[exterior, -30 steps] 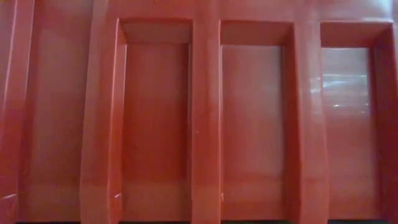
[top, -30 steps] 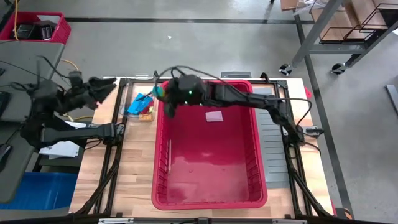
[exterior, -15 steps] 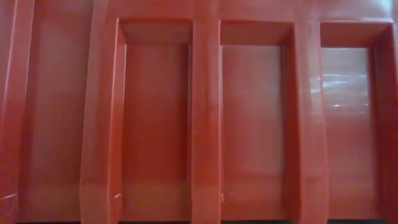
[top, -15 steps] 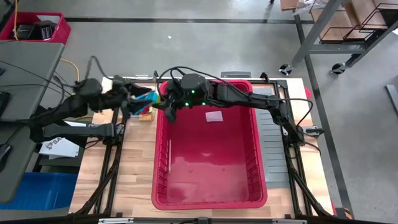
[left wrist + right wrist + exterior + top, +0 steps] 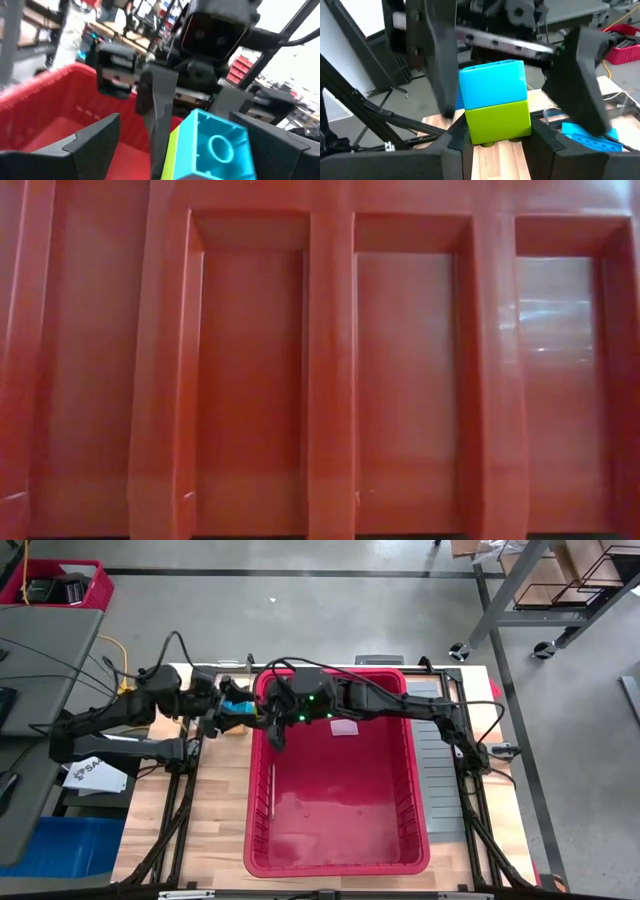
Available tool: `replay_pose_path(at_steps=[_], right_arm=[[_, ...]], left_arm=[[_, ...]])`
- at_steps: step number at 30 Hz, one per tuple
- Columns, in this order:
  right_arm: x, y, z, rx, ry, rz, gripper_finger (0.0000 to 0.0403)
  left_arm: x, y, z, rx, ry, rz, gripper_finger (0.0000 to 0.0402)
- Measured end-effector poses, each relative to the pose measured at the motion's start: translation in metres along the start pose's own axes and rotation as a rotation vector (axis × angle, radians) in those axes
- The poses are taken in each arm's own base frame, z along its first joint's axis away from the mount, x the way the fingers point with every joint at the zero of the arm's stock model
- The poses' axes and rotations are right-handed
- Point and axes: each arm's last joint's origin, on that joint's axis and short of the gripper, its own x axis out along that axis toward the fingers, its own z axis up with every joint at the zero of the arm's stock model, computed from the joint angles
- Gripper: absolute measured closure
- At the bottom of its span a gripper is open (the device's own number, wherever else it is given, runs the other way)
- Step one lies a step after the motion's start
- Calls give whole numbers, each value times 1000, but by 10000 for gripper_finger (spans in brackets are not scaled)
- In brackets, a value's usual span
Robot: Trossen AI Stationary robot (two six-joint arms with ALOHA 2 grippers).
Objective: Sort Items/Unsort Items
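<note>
Right claw (image 5: 497, 145) was clamped on a stacked block (image 5: 496, 102), blue on top and green below, held over the far left rim of the bin (image 5: 330, 860). Left claw (image 5: 165, 150) had its fingers spread apart on both sides of that block, so this looked to us like a hand-over. We thought the left claw should close firmly on the blue part before the right one let go. More pieces (image 5: 232, 718) lay on the table just left of the bin.
</note>
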Motion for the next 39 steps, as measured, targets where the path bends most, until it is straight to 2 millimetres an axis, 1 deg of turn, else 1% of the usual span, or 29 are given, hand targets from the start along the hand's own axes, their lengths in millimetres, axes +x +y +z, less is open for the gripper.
replay_pose_path(at_steps=[3, 6, 8, 10, 13, 14, 17, 24, 27, 30, 32, 34, 36, 39], right_arm=[[0, 1, -1, 6, 6, 4, 293], [0, 2, -2, 5, 15, 4, 293], [0, 3, -3, 0, 23, 4, 288], [1, 4, -4, 7, 30, 2, 263], [1, 6, -8, 21, 60, -7, 218], [1, 6, -8, 26, 63, 1, 207], [0, 7, -9, 28, 74, 3, 187], [-5, 9, -3, 17, 45, 11, 180], [-11, 6, 1, 0, 56, -5, 180], [-23, 4, 8, -30, 51, -51, 179], [-29, 2, 11, -43, 56, -96, 179], [-36, 0, 12, -53, 76, -146, 179], [-45, -2, 16, -56, 76, -195, 179], [-58, -4, 22, -61, 80, -255, 179]], left_arm=[[6, 0, -4, -20, 38, -4, 45], [11, 0, -8, -34, 66, 9, 83], [13, -1, -9, -37, 76, 7, 125], [13, -1, -9, -35, 67, 16, 178], [12, -2, -8, -40, 55, 22, 267], [11, -2, -8, -38, 52, 25, 273], [7, -3, -8, -16, 47, 16, 271], [0, -6, -6, -5, 32, 5, 271], [-5, -6, -6, -2, 12, 33, 271], [-14, -5, -3, 25, -40, 105, 271], [-22, -3, -4, 47, -72, 203, 271], [-30, 2, -6, 69, -85, 344, 271], [-39, 9, -14, 74, -61, 538, 271], [-51, 24, -29, 20, -21, 860, 271]])
